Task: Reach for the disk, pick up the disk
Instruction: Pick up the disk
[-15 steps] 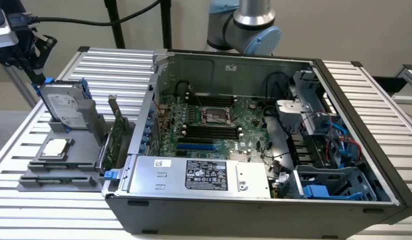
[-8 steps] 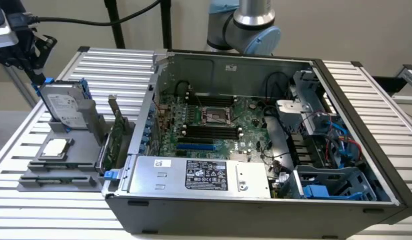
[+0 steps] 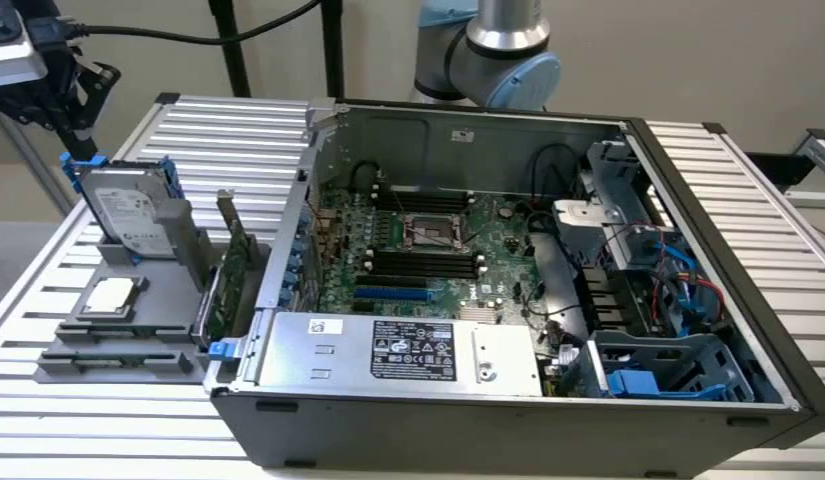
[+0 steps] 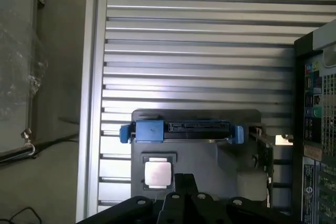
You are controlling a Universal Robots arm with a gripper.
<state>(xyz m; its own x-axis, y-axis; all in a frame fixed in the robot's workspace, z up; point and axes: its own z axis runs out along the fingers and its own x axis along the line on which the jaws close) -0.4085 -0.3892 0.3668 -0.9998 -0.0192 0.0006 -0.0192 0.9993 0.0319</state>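
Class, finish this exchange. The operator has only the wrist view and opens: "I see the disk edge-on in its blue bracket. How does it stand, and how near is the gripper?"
Observer: The disk stands upright in a grey holder, its white-labelled face turned to the exterior camera.
Operator: And the gripper?
Observer: The gripper hangs just above the disk's top edge, by a corner of the blue bracket. I cannot tell whether it touches.
Operator: What lies beside the holder?
Observer: An open computer case, on the exterior view's right of the holder, with its motherboard exposed.
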